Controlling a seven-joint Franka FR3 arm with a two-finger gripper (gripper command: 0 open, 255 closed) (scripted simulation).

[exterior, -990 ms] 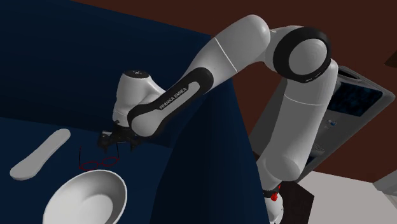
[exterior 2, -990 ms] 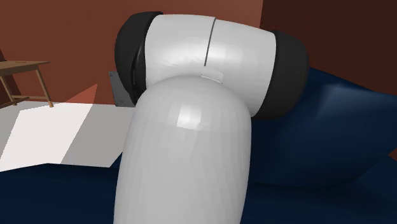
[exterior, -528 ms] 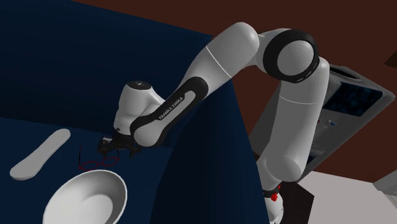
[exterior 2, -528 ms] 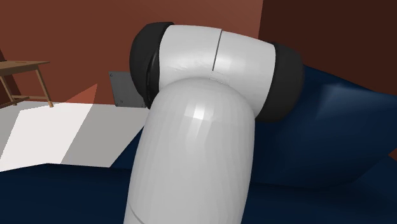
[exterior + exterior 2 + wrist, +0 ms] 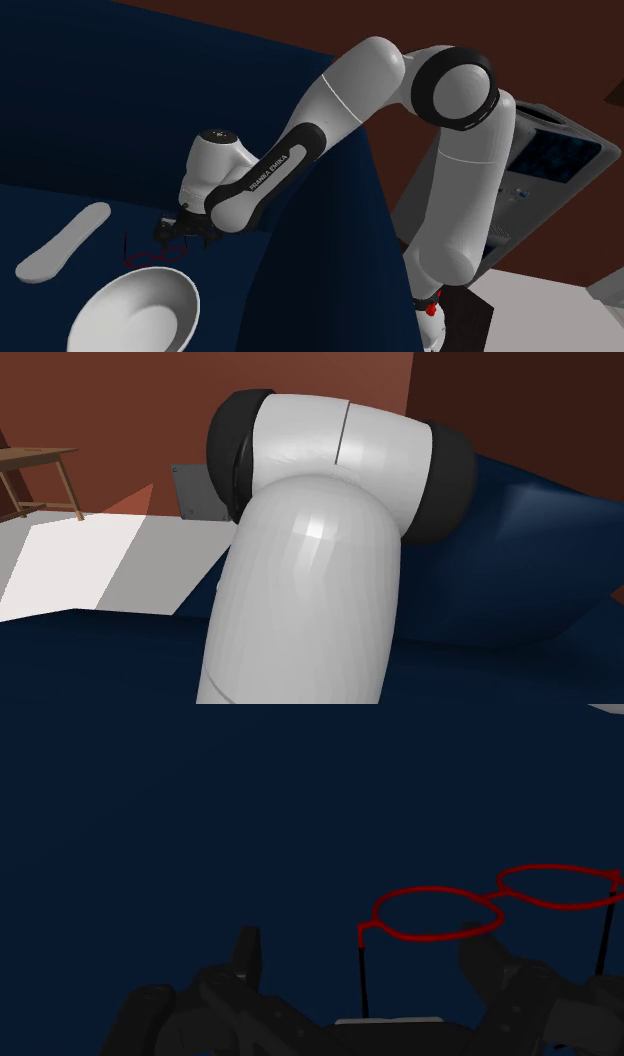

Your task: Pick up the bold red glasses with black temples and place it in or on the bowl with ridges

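In the shoulder view the white arm [image 5: 330,110] reaches from the stand [image 5: 455,320] at the lower right, up, then down toward that view's left, and brings the black end effector [image 5: 175,236] low over the dark blue surface [image 5: 90,120]. The red glasses [image 5: 155,257] lie flat on that surface just below and left of the end effector, with one black temple standing out on their left. The white bowl [image 5: 135,310] sits near the glasses, toward the view's lower edge and apart from them. A flat white oblong thing [image 5: 62,242] lies further to the left. In the second exterior view a white link of the arm [image 5: 310,552] with its black joint stands close before the camera, the blue surface [image 5: 520,552] lies behind it, and a red-brown wall [image 5: 120,402] and a wooden table [image 5: 35,467] show at the left. In the wrist view the end effector [image 5: 362,939] is released, its two fingers [image 5: 245,949] spread well apart with nothing clasped. The glasses [image 5: 435,914] rest on the blue surface [image 5: 200,804], one red lens rim in the gap between the fingers and nearer the right finger, the other rim beyond that finger. The right fingertip overlaps the near rim's edge, but whether it touches I cannot tell. One black temple runs back between the fingers toward the palm.
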